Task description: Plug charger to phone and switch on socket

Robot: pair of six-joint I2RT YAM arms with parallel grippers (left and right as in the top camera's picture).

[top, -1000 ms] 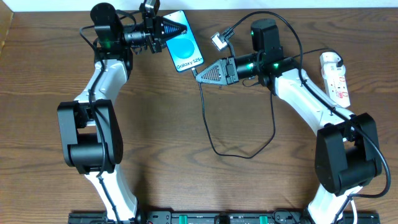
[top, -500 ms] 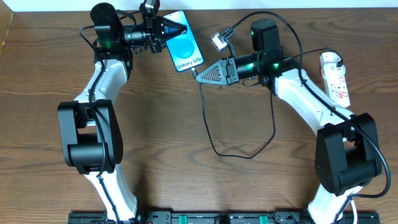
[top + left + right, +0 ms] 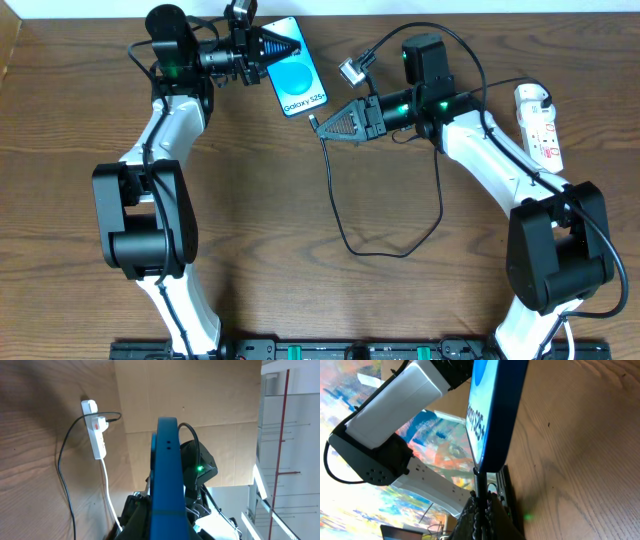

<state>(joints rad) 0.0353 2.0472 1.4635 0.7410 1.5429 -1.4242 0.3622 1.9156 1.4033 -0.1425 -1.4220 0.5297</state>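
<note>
1. Dark lettering reading "Galaxy S25+" stood on the cyan-blue screen of the black-framed rectangular smartphone (image 3: 298, 68), at the upper centre of the overhead view.
2. In the right wrist view, the smartphone (image 3: 492, 410) showed only the end of "Galaxy S25+", upper middle, at a steep angle.

Left arm: shoulder at near side, white link running up toward far side, wrist turned right, level. Left end effector (image 3: 287, 46) points right, jaws clamped on phone (image 3: 300, 82) edge. Right arm: elbow out at right, forearm reaching left. Right end effector (image 3: 322, 122) points left, jaws pinched on charger (image 3: 331, 190) tip, close by phone's lower end.
</note>
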